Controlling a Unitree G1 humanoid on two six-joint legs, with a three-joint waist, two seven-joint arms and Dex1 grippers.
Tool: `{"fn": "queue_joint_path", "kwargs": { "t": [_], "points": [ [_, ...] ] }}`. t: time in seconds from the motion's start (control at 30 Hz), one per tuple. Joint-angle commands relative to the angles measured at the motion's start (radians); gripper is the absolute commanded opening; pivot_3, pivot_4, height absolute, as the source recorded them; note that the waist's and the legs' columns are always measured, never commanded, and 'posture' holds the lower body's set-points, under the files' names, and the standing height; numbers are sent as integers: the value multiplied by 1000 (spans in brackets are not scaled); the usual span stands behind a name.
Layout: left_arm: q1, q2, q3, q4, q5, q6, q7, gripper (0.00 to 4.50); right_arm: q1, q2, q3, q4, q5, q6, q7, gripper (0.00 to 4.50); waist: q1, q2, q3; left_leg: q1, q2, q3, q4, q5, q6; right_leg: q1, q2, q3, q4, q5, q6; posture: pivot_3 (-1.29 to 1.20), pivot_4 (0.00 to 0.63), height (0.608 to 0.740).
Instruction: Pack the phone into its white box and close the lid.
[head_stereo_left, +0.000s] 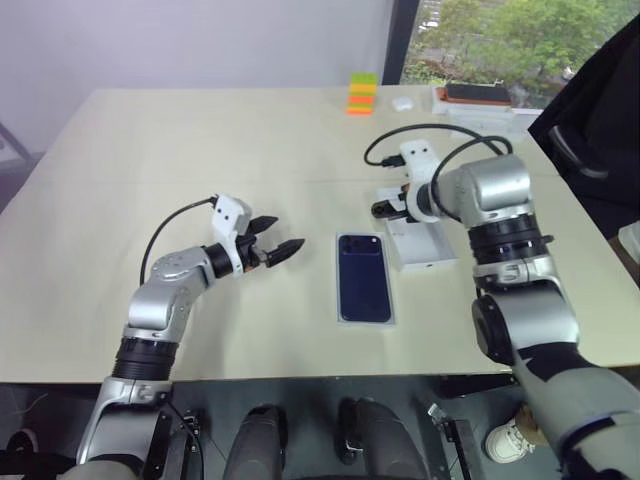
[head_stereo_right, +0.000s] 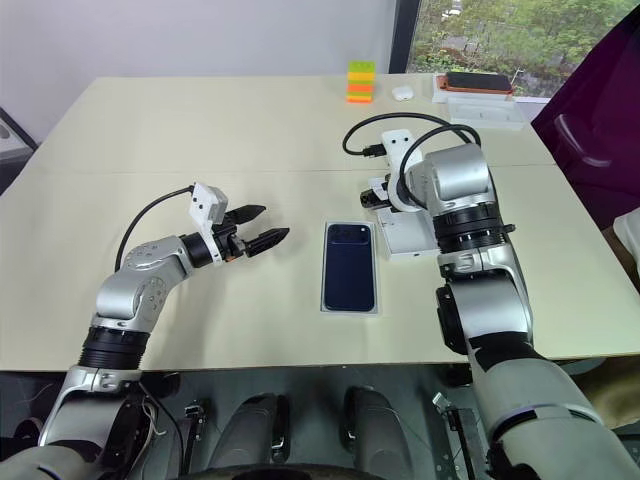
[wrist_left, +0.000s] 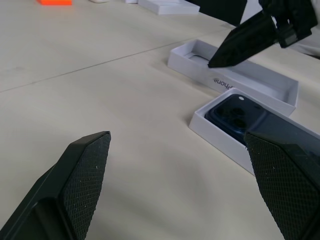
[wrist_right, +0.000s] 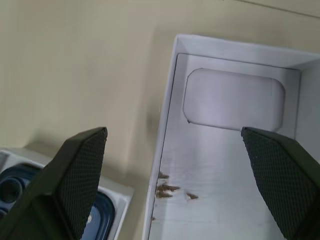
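Note:
The dark navy phone lies flat inside the white box at the table's middle front, its camera cluster at the far end. Just right of the box lies the lid, open side up, with a white panel with an oval recess inside it. My right gripper is open and tilted down over the lid's far left corner, holding nothing. My left gripper is open and level a little left of the box, pointing toward it, empty. In the left wrist view one right finger hangs above the lid.
A stack of coloured blocks and a small white case stand at the table's far edge. A white tray with a dark device sits at the back right. A dark chair stands by the right edge.

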Motion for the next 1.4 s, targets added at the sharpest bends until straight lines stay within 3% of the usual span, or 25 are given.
{"fn": "queue_joint_path", "kwargs": {
  "t": [0.03,0.4,0.5,0.7,1.07,1.4],
  "points": [
    [13,-9,-3,-63,1,2,17,4484,-18,14,0,-10,-16,-4,-28,4500,-4,0,0,0,0,0,0,0,0,0,0,0,0,0,0,0,150,740],
    [14,-22,-7,-79,-3,25,44,4484,3,43,6,-1,-32,2,-72,4500,-11,0,0,0,0,0,0,0,0,0,0,0,0,0,0,0,150,740],
    [13,-21,-9,-82,1,26,50,4500,23,40,34,-15,-38,-1,-67,3630,-11,0,0,0,0,0,0,0,0,0,0,0,0,0,0,0,150,740],
    [11,-17,-5,-86,-6,31,51,4500,50,33,65,-47,-49,1,-65,622,-11,0,0,0,0,0,0,0,0,0,0,0,0,0,0,0,150,740],
    [13,-21,-4,-89,-7,41,58,4500,66,-25,73,-121,-44,54,-39,622,-10,0,0,0,0,0,0,0,0,0,0,0,0,0,0,0,150,740],
    [10,-23,-11,-85,-7,43,54,4500,192,-115,123,-310,-7,180,22,622,-11,0,0,0,0,-1,0,0,0,0,0,0,0,0,0,0,150,740]
  ]
}}
